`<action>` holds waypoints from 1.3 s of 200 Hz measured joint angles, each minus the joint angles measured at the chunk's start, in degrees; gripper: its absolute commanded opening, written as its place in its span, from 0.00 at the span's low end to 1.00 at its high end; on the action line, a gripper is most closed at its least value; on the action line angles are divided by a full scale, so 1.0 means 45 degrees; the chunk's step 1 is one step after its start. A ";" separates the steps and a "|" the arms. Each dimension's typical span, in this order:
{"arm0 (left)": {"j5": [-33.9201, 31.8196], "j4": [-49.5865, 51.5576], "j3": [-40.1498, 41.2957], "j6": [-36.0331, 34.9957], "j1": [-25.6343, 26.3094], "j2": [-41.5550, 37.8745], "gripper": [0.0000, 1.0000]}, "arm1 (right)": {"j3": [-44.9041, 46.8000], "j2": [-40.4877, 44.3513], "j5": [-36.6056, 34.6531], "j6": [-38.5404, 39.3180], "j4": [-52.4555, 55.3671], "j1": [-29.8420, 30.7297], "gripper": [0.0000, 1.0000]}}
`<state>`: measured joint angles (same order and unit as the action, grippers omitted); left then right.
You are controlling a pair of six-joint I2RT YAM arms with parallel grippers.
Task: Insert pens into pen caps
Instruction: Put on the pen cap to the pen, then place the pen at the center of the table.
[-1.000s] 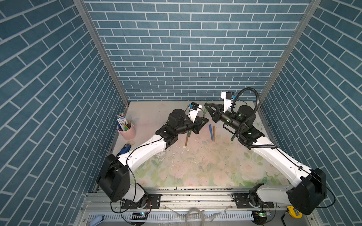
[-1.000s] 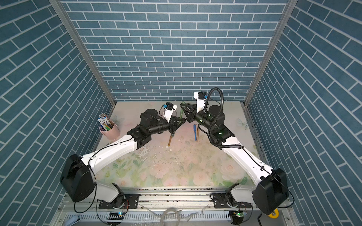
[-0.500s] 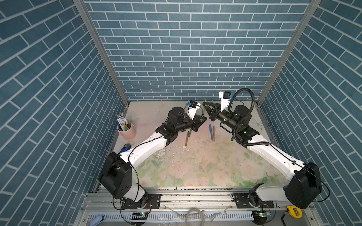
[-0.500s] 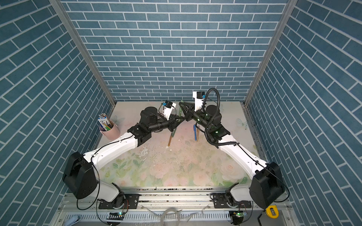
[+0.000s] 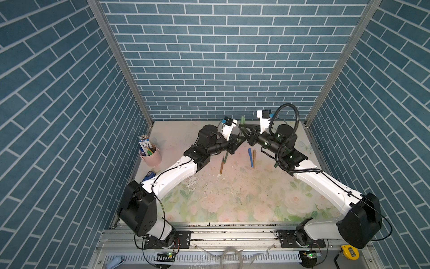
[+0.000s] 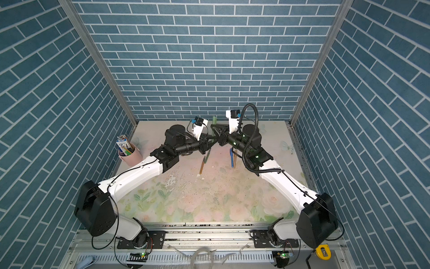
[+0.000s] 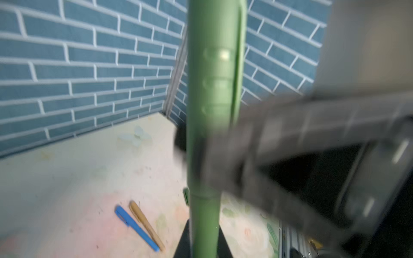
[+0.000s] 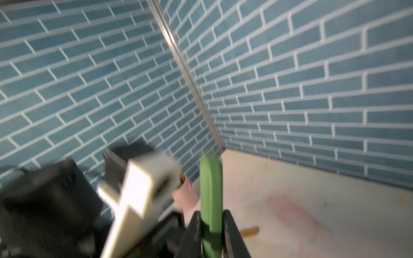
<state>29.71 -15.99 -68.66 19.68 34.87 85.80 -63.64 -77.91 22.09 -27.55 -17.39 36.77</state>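
Take 12 o'clock as the back wall in both top views.

Find the slim plastic dark green pen (image 7: 204,223) at 12 o'clock over the floral table mat (image 5: 232,198), held upright and clear of the surface between the two arms.

Note the left gripper (image 5: 240,140) reaching in from 9 o'clock, clamped shut on the lower barrel.

Note the right gripper (image 8: 211,223) reaching in from 3 o'clock, jaws set against both flanks of the tubular plastic dark green cap (image 7: 212,67), with no gap visible in the blurred right wrist view.

Check the left wrist view: cap over the upper end of the pen, clip along one side, a stepped seam just above the left jaws, no dark tip exposed.

Treat the step in hand as the close of insertion for this pair. Judge the cap as seated, or very nearly so.

For the next move:
1. Press cap and barrel together along the pen axis only if the seam looks incomplete.
2. Slacken the right jaws and draw them straight back toward 3 o'clock without tilting the pen.
3. Hold the left grip firm and lower the pen onto bare mat.
4. Steer clear of the blue plastic pen (image 5: 250,157) and the golden-brown plastic pen (image 5: 254,158), lying side by side at 5 o'clock of the held pen.
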 measured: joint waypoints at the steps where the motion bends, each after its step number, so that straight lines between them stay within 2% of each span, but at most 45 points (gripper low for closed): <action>1: -0.0053 -0.0034 0.0073 -0.0029 -0.0039 -0.0034 0.00 | -0.0019 -0.0010 -0.0024 0.0019 0.0063 0.0005 0.25; 15: -0.0175 -0.0457 0.0461 0.0058 -0.0306 -0.0189 0.00 | -0.0330 -0.0078 0.0165 0.0112 0.0680 0.0102 0.26; 46: -0.0447 -0.1229 0.1205 0.0180 -0.0151 -0.0355 0.00 | -0.0641 -0.0029 0.0393 0.0253 0.1656 0.0126 0.23; 80: -0.0554 -0.1525 0.1651 0.0209 0.0073 -0.0481 0.00 | -0.0816 0.0083 0.0466 0.0578 0.2516 0.0131 0.35; 107: -0.0500 -0.2006 0.2069 0.0340 0.0272 -0.0714 0.00 | -0.0913 0.0374 0.0437 0.0986 0.3206 0.0165 0.36; 153: -0.0316 -0.2608 0.2385 0.0578 0.0457 -0.0821 0.00 | -0.1345 0.0214 0.0826 0.1239 0.3546 0.0272 0.24; 170: -0.0180 -0.2725 0.2463 0.0685 0.0457 -0.0821 0.00 | -0.1370 0.0107 0.0801 0.1287 0.3487 0.0257 0.10; 184: -0.0131 -0.2783 0.2526 0.0908 0.0452 -0.0821 0.00 | -0.1370 0.0073 0.0787 0.1496 0.3531 0.0214 0.07; 195: -0.0121 -0.2866 0.2594 0.1030 0.0452 -0.0821 0.16 | -0.1365 0.0073 0.0792 0.1535 0.3541 0.0214 0.04; 215: -0.0092 -0.3026 0.2730 0.1117 0.0549 -0.0821 0.60 | -0.1341 0.0073 0.0913 0.1413 0.3317 0.0272 0.04; 220: -0.0151 -0.3021 0.2778 0.1190 0.0593 -0.0821 0.68 | -0.1341 0.0078 0.0937 0.1413 0.3279 0.0301 0.04; 246: -0.0661 -0.3123 0.3254 0.1462 0.0729 -0.0991 0.91 | -0.1404 0.0010 0.0899 0.1273 0.3220 0.0418 0.04; 260: -0.1146 -0.3201 0.3789 0.1530 0.0758 -0.1491 0.93 | -0.1681 -0.0209 0.0738 0.1122 0.3560 0.0393 0.04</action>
<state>24.56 -30.39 -51.62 26.57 38.28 79.09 -71.20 -78.85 25.41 -22.50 -1.37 38.54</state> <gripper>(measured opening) 0.912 0.123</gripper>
